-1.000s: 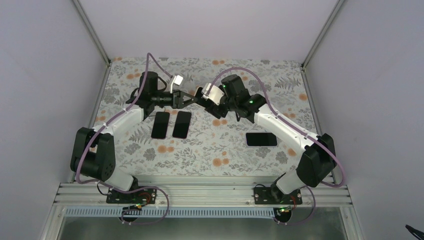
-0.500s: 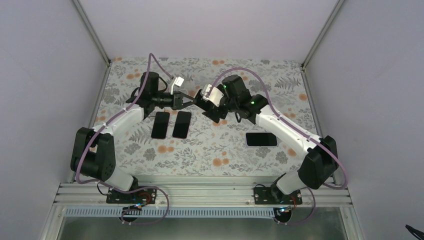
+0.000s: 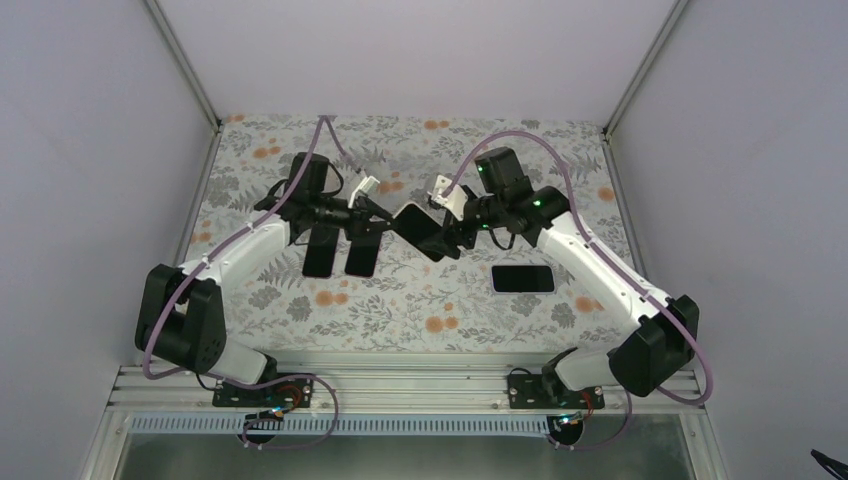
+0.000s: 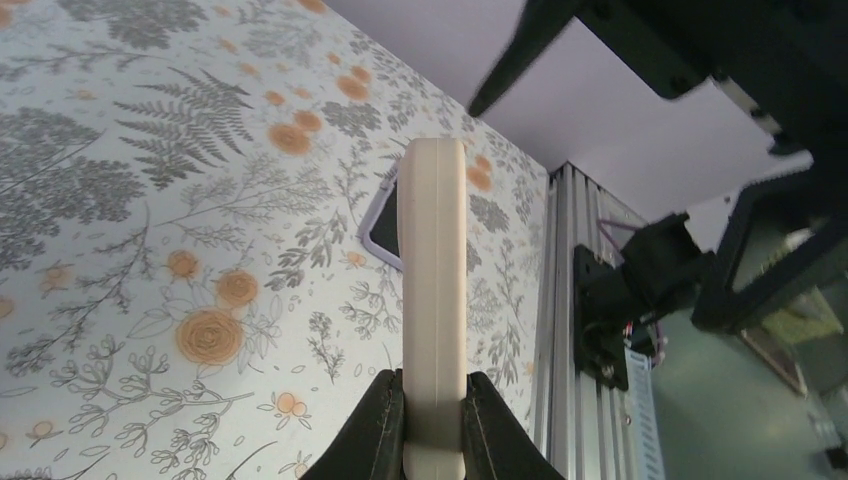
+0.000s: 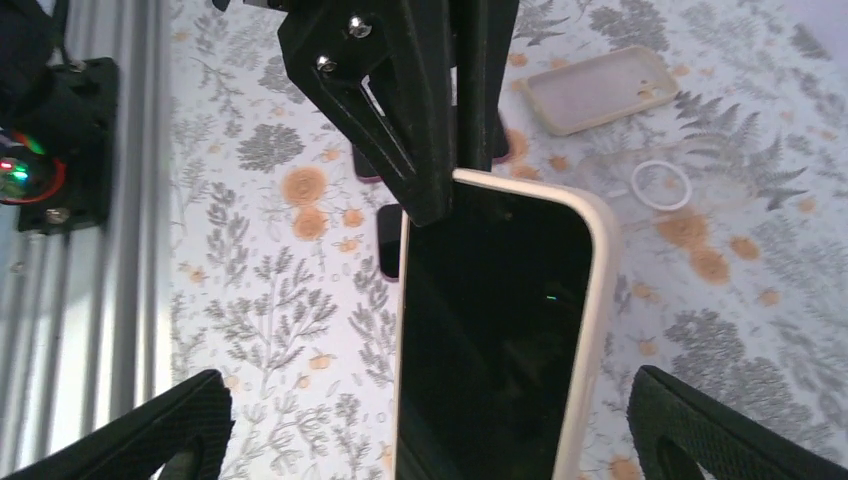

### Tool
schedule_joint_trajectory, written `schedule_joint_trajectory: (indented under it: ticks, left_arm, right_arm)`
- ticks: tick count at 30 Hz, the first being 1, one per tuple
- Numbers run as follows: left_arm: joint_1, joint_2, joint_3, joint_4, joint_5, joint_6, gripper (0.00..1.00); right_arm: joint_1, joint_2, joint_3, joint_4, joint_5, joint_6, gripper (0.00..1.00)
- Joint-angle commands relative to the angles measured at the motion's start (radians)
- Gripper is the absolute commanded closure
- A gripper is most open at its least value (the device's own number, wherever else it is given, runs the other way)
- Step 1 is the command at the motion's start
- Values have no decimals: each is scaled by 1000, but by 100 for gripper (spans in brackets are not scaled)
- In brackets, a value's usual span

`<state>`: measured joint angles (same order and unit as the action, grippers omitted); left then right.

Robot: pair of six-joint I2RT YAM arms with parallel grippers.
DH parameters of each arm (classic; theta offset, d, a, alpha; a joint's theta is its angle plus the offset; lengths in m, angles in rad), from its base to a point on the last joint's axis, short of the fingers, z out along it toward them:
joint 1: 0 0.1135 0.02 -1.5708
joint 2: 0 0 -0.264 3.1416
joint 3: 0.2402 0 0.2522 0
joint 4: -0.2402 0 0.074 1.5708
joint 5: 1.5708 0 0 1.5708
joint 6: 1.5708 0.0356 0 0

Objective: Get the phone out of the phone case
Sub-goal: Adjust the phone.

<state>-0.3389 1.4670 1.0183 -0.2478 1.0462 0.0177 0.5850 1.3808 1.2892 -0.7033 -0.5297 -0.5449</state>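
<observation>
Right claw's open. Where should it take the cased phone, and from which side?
Across the long edges of the case near its free end, coming face-on to the screen. The left claw pinches the far end front-to-back, leaving those edges free, and the open fingers of the right claw flank them.

We counted four phones: one cased phone [image 3: 420, 231] and three bare ones that lay on the desk [image 3: 450, 305], namely left phone [image 3: 319, 256], middle phone [image 3: 362, 258] and right phone [image 3: 522, 278]. We saw two empty cases, a beige one and a clear one with a white ring [image 5: 660, 185]. There were two arms, left arm [image 3: 250, 240] and right arm [image 3: 590, 260], and two tools, left tool [image 4: 432, 400] and right tool [image 5: 430, 385].
</observation>
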Motion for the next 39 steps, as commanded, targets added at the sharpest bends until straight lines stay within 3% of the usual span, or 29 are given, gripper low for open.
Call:
schedule_joint_trajectory:
  ticks: [1, 8, 19, 32, 39]
  left_arm:
    - [-32, -52, 30, -61, 79, 185, 98]
    - [-132, -59, 88, -242, 13, 415, 98]
    - [-232, -21, 139, -319, -65, 499, 98]
    - [-281, 20, 186, -351, -98, 510, 98]
    - [-297, 37, 200, -360, -108, 508, 98]
  right_arm:
    - [-50, -7, -5, -78, -159, 4, 8]
    - [-76, 54, 10, -203, -208, -82, 25]
    - [-65, 111, 25, -293, -190, -149, 54]
    - [-28, 144, 22, -319, -130, -180, 69]
    - [-15, 145, 25, -321, -121, -177, 67]
